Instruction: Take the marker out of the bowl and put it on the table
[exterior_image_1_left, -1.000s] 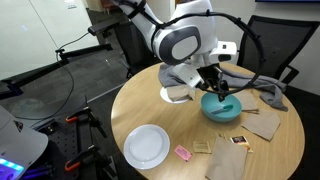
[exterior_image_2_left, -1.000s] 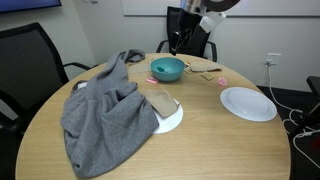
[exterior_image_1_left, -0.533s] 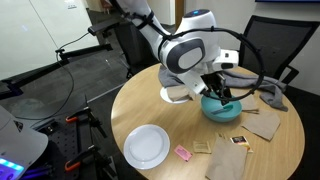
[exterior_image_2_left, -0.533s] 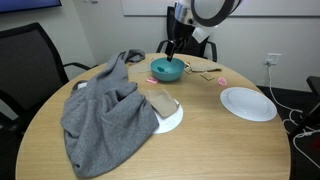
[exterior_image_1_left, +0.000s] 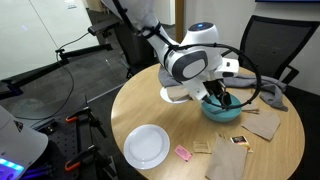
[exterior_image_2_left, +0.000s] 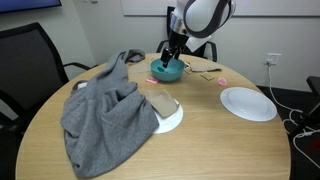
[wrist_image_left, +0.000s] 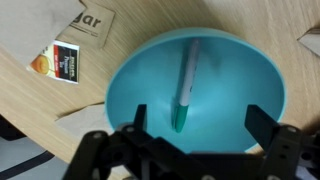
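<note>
In the wrist view the marker (wrist_image_left: 187, 88) lies inside the teal-blue bowl (wrist_image_left: 235, 70), pale barrel with a green cap pointing toward my gripper. My gripper (wrist_image_left: 197, 122) is open, its two dark fingers spread just above the bowl's inside, the cap a little to the left of midway between them, not touching. In both exterior views the gripper (exterior_image_1_left: 222, 96) (exterior_image_2_left: 166, 62) hangs low over the bowl (exterior_image_1_left: 221, 110) (exterior_image_2_left: 171, 70) on the round wood-coloured table (exterior_image_1_left: 150, 105) (exterior_image_2_left: 200, 140). The marker's green end is visible in the second exterior view.
A white plate (exterior_image_1_left: 147, 146) (exterior_image_2_left: 247, 103), a small pink item (exterior_image_1_left: 183, 152), brown paper pieces (exterior_image_1_left: 228, 155) and a printed card (wrist_image_left: 63, 63) lie on the table. A grey cloth (exterior_image_2_left: 105, 110) lies near a second white plate (exterior_image_2_left: 170, 117). Office chairs surround the table.
The arm has lowered and the gripper has come down over the bowl, from above it to just inside its rim. The bowl has not moved.
</note>
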